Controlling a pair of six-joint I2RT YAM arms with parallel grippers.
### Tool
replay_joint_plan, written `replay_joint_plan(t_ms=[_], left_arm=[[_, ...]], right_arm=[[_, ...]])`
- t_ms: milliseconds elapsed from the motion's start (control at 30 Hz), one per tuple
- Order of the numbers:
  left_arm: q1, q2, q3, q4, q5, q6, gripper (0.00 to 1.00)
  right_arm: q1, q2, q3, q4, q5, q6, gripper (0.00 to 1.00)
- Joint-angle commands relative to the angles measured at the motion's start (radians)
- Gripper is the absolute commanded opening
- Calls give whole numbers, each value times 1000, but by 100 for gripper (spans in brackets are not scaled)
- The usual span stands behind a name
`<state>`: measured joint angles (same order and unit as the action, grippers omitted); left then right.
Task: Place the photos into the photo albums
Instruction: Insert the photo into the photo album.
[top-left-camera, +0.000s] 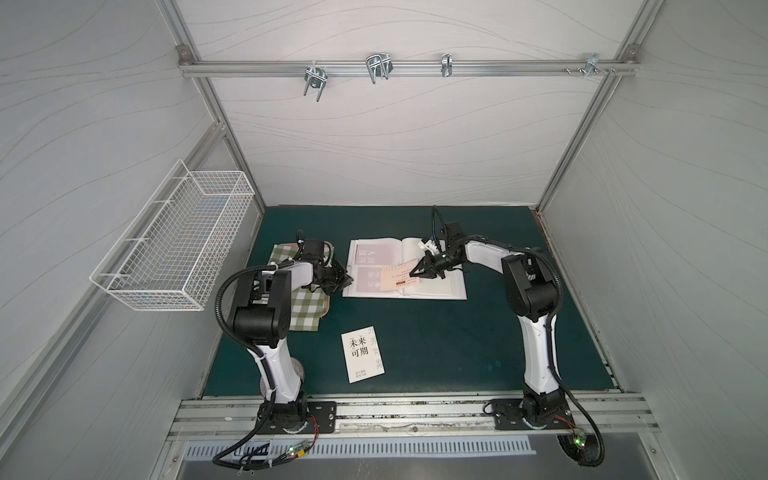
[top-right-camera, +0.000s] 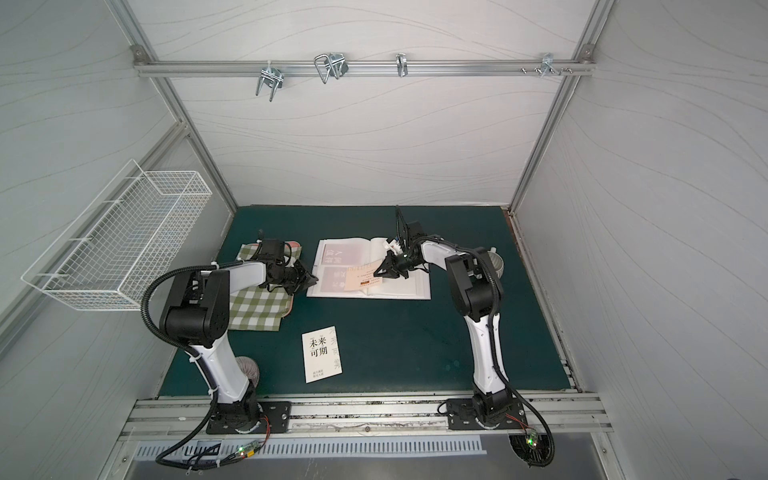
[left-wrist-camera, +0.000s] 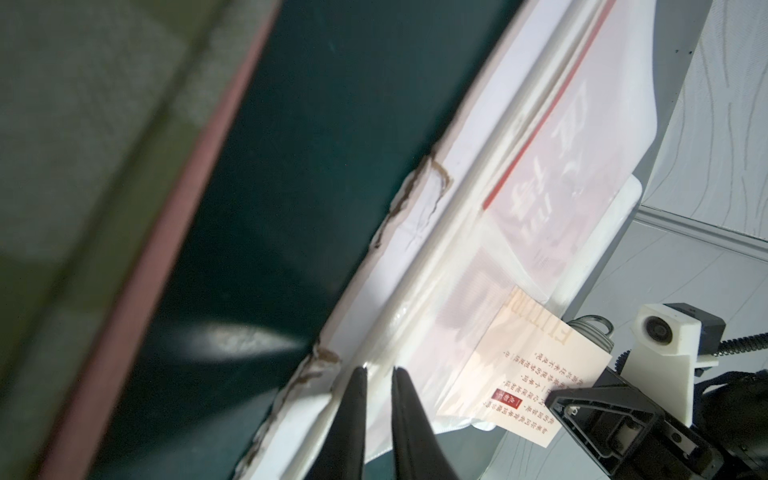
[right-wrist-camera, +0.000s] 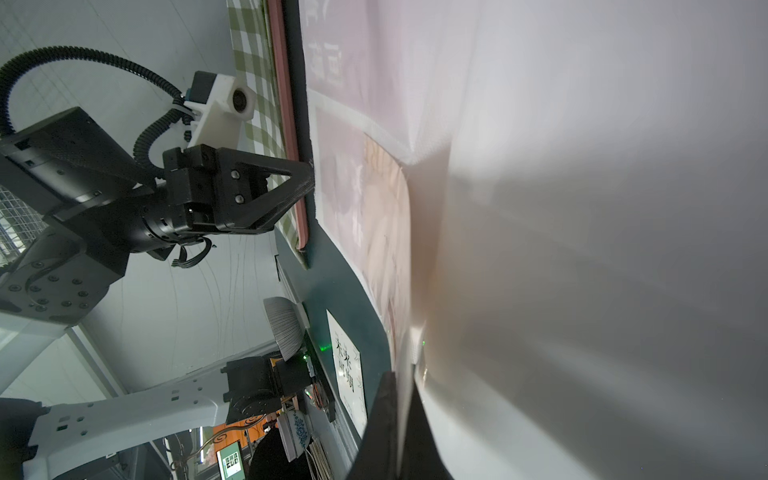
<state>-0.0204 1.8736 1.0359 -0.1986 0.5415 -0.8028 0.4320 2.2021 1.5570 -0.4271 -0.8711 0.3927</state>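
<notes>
Album: the open white-paged photo album with clear sleeves lies flat at the far middle of the dark green mat. Two reddish cards show through its left page.
Held card: the cream card with small red text sits over the album's middle, overlapping the near sleeve of the left page.
Right gripper: clamped on the cream card's right end.
Left gripper: tips at the album's left edge with a narrow gap. Whether they pinch the sleeve film, I cannot tell.
Key relation: the card's long axis runs left to right, slightly tilted, and the card reaches leftward from the right gripper. Its left part looks hazy, perhaps already under film. The right arm is the nearer one to push it leftward.
Loose card: the white card with black characters lies near the front middle, well apart from the album.
Beside: the green-and-white checked cloth lies left of the album, under the left arm.
</notes>
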Motion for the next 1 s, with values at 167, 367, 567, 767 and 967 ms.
replay_joint_plan(t_ms=[167,367,567,767,967], left_arm=[[3,10,-14,-38,-62,8,18],[2,6,-16,-44,-69,11,18],[3,-10,-13,-52,-71,18,18],[3,-8,-8,-53,-68,18,18],[3,-19,-17,-52,-72,18,17]], right_arm=[[12,-5,31,-105,99,-53,18],[0,-75,-4,-124,185,-66,36],[-33,-91,-22,-136,219,-63,38],[-51,-127,-46,-157,270,-80,39],[-50,-150,-48,-185,356,-104,19]])
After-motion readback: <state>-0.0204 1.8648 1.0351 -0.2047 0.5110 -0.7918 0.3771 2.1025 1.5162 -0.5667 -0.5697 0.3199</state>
